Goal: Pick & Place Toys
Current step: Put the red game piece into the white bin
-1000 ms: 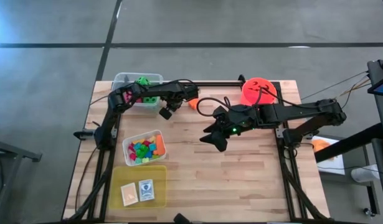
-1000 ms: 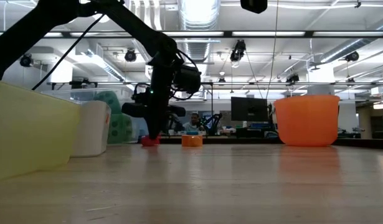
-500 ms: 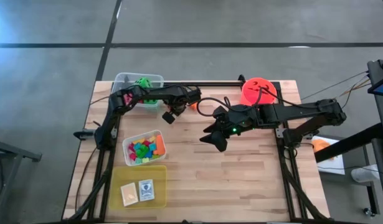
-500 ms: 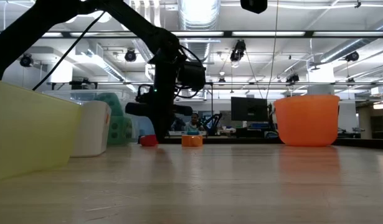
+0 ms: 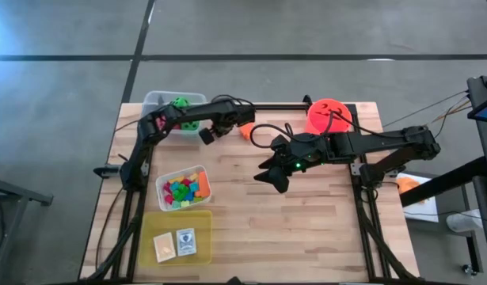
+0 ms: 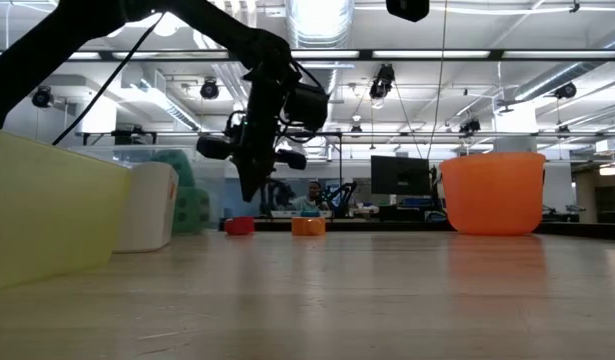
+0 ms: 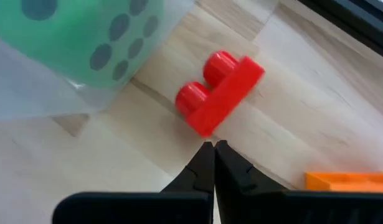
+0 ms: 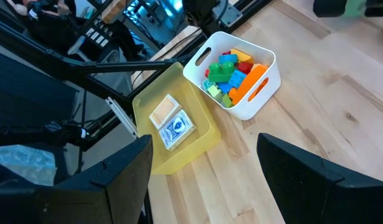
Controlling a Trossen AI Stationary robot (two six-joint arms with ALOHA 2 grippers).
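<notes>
From above, the left arm covers only part of the clear tub [image 5: 160, 101], so green shows on both sides of the arm. In the left wrist view the orange block [image 7: 348, 181] is cut off at the edge. The cards' [image 5: 175, 243] faces are too small to read.

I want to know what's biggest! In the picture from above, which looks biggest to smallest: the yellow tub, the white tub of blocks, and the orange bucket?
1. yellow tub
2. white tub of blocks
3. orange bucket, close to the white tub, so that order is unsure.
</notes>
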